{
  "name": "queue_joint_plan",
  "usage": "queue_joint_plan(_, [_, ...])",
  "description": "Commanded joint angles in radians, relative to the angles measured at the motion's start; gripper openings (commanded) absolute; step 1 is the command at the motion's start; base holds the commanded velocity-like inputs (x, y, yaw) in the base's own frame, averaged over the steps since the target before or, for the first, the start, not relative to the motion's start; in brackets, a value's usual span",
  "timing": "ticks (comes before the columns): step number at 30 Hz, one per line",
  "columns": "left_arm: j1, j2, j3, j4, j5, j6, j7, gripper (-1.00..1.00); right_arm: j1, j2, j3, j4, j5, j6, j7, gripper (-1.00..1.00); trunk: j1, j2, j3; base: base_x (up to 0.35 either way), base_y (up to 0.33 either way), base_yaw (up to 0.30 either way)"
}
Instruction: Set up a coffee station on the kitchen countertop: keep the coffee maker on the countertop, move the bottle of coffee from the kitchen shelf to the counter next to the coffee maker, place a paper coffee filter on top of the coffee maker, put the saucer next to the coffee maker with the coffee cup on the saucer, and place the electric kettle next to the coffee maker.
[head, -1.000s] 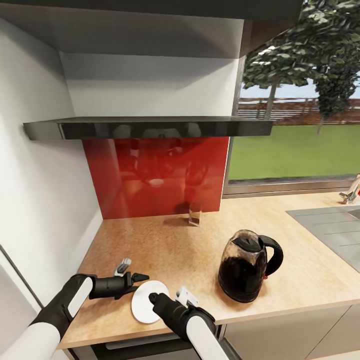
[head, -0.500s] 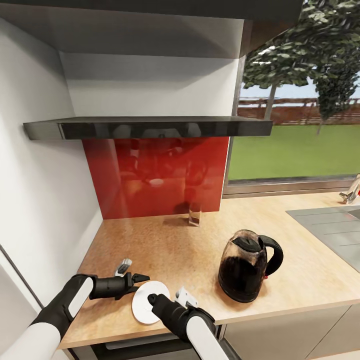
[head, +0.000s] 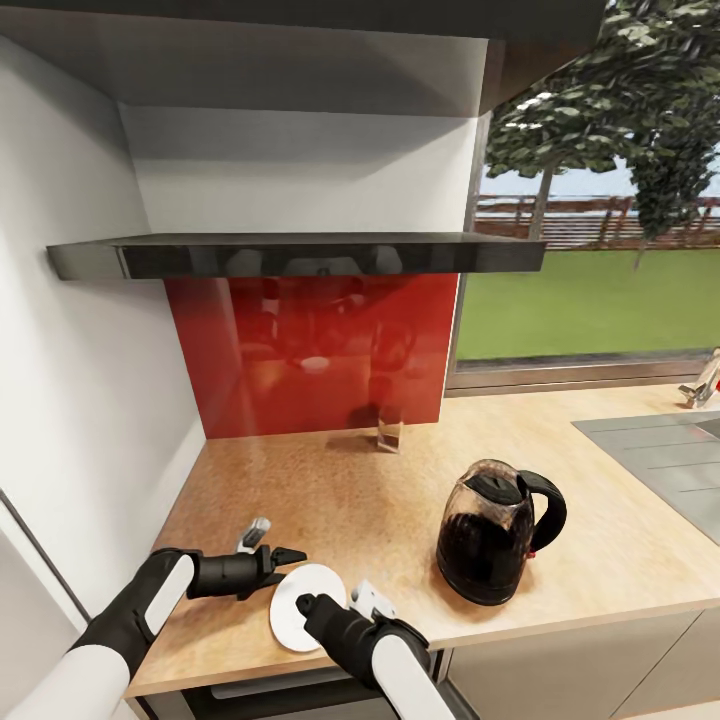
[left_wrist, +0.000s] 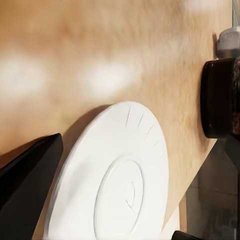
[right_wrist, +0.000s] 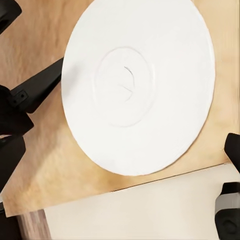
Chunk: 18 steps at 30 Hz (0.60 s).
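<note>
White, flat and round, the small plain saucer (head: 305, 604) is lying on the light wood-grain bench (head: 400, 490) near its front edge, well apart from the glass electric kettle (head: 495, 532). It is probably stiff, light, slippery and breakable; take it at the rim. The left gripper (head: 288, 553) and right gripper (head: 303, 602) are flanking it, fingers (right_wrist: 35, 87) spread and holding nothing.
</note>
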Motion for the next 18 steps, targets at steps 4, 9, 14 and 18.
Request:
queue_joint_plan(4, [-0.001,0.001,-0.004,0.000,-0.008,0.002,0.000,1.00,-0.001,0.000,0.000,0.015,-0.004,0.003,-0.006,1.00,0.001,-0.002,-0.003,0.000,0.000,0.000])
queue_joint_plan(9, [-0.001,0.000,-0.004,0.000,-0.008,0.002,0.000,1.00,-0.001,0.000,0.000,0.021,-0.004,0.003,-0.006,1.00,0.001,-0.002,-0.003,0.000,0.000,0.000])
queue_joint_plan(14, [-0.001,0.000,-0.004,0.000,-0.008,0.002,0.000,1.00,-0.001,0.000,0.000,0.023,-0.004,0.002,-0.006,1.00,0.001,-0.002,-0.003,0.000,0.000,0.000])
queue_joint_plan(18, [-0.001,0.000,-0.004,0.000,-0.007,0.002,-0.001,1.00,-0.001,0.000,0.000,0.024,-0.004,0.002,-0.006,1.00,0.001,-0.002,-0.003,0.000,0.000,0.000])
